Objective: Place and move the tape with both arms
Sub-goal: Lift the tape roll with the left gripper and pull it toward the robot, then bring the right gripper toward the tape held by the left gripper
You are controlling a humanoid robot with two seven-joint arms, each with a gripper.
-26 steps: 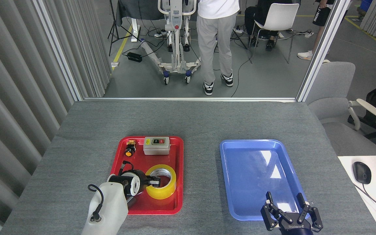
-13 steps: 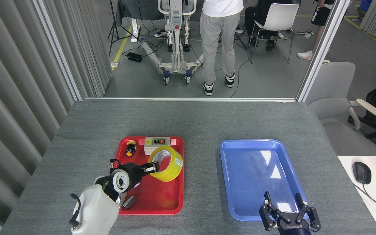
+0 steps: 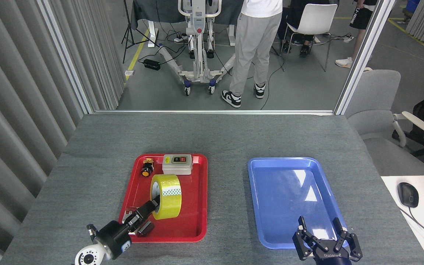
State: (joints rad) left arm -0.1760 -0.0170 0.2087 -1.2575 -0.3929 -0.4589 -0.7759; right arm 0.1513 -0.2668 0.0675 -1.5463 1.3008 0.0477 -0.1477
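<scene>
Bare grey felt-covered table (image 3: 226,141) lay between the red plastic tray (image 3: 201,206) and the empty blue plastic tray (image 3: 258,206). The left gripper held the upright roll of yellow packing tape (image 3: 168,197) at the middle of the red tray; a grey switch box (image 3: 176,164) and a small orange-capped button (image 3: 146,170) crowded its far end.

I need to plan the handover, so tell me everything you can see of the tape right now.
The tape is a wide roll of glossy, translucent yellow film on a white core. It is held on edge, its open core facing left, at the middle of the red tray, near side of the switch box. A pale patterned patch shows on its outer wrap. The left gripper reaches into the core from the lower left, fingers on the rim; whether the roll rests on the tray is unclear.
</scene>
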